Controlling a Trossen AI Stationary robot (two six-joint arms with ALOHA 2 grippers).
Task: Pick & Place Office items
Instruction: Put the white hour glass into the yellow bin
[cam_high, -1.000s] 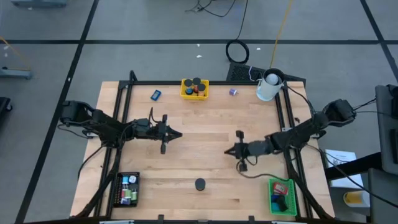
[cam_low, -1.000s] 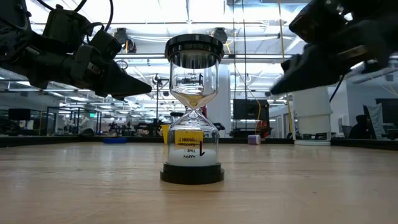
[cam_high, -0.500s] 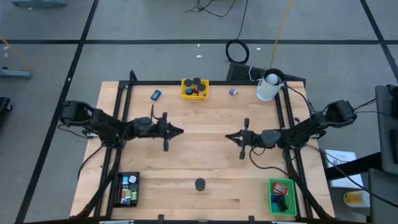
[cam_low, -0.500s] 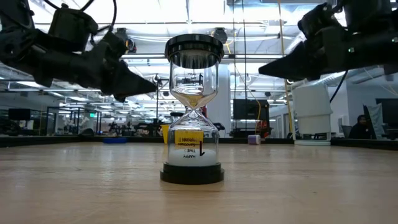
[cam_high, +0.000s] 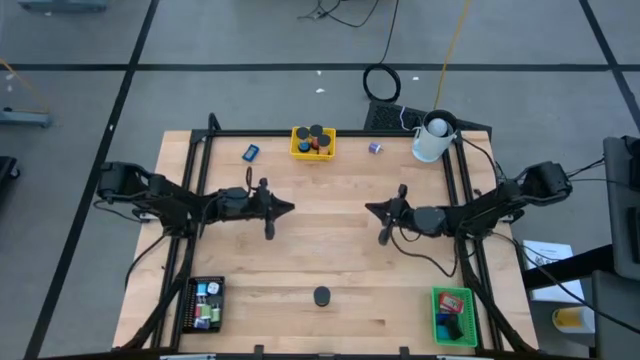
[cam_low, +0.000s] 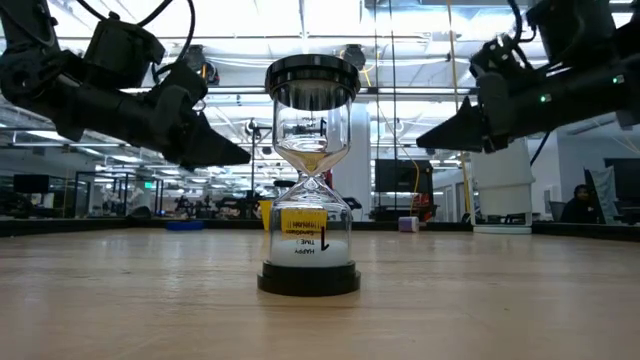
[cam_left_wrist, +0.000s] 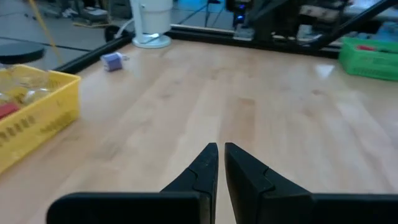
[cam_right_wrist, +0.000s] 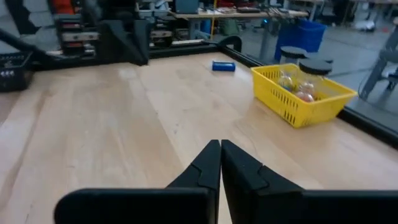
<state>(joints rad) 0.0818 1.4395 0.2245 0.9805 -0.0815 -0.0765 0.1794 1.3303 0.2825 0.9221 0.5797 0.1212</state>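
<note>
A: How are the jaws found?

B: Both are seen closed on nothing; the left gripper (cam_high: 289, 209) and right gripper (cam_high: 369, 208) are held above the desk (cam_high: 330, 250), facing each other.

A: And the office items?

B: An hourglass (cam_low: 311, 180) is stood near the front edge; a blue block (cam_high: 250, 152) and a purple block (cam_high: 375, 148) are left at the back; others are kept in the yellow tray (cam_high: 298, 149).

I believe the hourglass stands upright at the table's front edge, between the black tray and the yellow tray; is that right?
Not quite. The hourglass does stand upright at the front edge, but between the black tray and the green tray; the yellow tray sits at the far edge. The high view shows this.
</note>
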